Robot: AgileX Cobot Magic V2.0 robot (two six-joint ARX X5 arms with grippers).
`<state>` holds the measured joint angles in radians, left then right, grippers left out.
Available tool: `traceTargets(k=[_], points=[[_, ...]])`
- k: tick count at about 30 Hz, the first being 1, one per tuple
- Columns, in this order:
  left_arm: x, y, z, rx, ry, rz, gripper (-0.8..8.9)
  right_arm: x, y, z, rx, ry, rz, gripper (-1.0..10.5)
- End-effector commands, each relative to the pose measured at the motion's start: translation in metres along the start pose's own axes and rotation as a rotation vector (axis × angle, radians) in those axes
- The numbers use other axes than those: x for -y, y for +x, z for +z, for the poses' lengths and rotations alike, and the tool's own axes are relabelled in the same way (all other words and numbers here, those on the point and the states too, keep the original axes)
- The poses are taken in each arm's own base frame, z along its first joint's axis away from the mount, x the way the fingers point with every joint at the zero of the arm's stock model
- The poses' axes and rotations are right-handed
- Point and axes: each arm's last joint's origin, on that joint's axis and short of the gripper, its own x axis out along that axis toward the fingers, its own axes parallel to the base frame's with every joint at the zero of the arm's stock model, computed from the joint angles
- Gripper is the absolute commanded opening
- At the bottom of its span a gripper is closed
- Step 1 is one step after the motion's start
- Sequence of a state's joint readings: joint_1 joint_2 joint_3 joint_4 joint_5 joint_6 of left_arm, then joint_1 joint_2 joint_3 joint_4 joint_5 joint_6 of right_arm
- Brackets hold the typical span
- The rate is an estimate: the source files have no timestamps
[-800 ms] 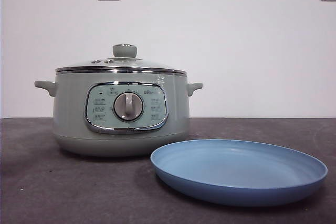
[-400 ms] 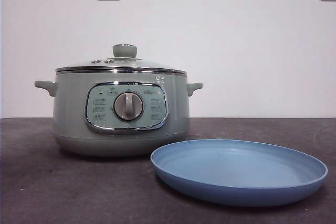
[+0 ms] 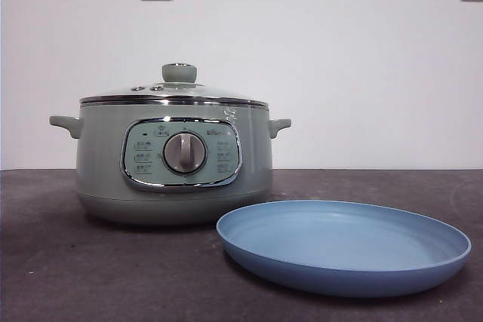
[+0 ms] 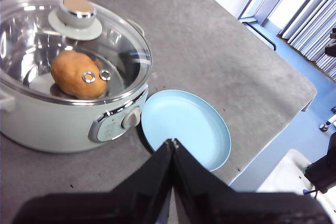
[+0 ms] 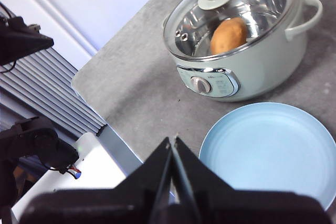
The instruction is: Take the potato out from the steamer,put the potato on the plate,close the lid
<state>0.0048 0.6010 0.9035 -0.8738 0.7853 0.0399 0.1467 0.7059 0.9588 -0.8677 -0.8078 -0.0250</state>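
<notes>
Nothing moved, domed glass lid [image 3: 175,90] on round steamer [image 3: 172,160]

The front camera is sitting low, at about table height, looking level across the table [image 3: 90,277] toward a white wall, with the steamer [image 3: 173,160] and the plate [image 3: 343,246] standing near and large. Each wrist camera is looking down from high above and from farther off (closed jaws are rising from the bottom edge of each frame). All three views are sharing the steamer [image 4: 63,119] [image 5: 247,72] and the plate [image 4: 186,129] [image 5: 273,150].
</notes>
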Motion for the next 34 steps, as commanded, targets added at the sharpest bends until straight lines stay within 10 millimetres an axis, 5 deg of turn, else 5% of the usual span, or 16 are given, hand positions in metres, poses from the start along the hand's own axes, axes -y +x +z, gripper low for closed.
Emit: traceTargets(k=[1, 3, 6, 8, 23, 34], points=[[0.0, -0.001, 0.0, 0.003, 0.028, 0.001, 0.01, -0.001, 0.0, 0.001, 0.001, -0.028, 0.004, 0.1], [0.0, -0.001, 0.0, 0.003, 0.027, 0.001, 0.62, -0.001, 0.0, 0.002, 0.004, -0.031, 0.002, 0.8], [0.0, -0.001, 0.0, 0.004, 0.027, 0.005, 5.01, -0.001, 0.0, 0.002, 0.006, -0.031, 0.002, 3.9], [0.0, -0.001, 0.0, 0.005, 0.029, 0.012, 6.88, -0.001, 0.0, 0.002, 0.006, -0.029, 0.002, 6.0], [-0.009, 0.006, 0.014, 0.018, 0.041, 0.108, 6.92, 0.003, 0.004, 0.003, -0.01, -0.013, 0.003, 6.3], [-0.028, 0.057, 0.071, -0.022, 0.136, 0.156, 6.92, 0.011, 0.011, 0.005, -0.039, 0.017, 0.004, 6.3]])
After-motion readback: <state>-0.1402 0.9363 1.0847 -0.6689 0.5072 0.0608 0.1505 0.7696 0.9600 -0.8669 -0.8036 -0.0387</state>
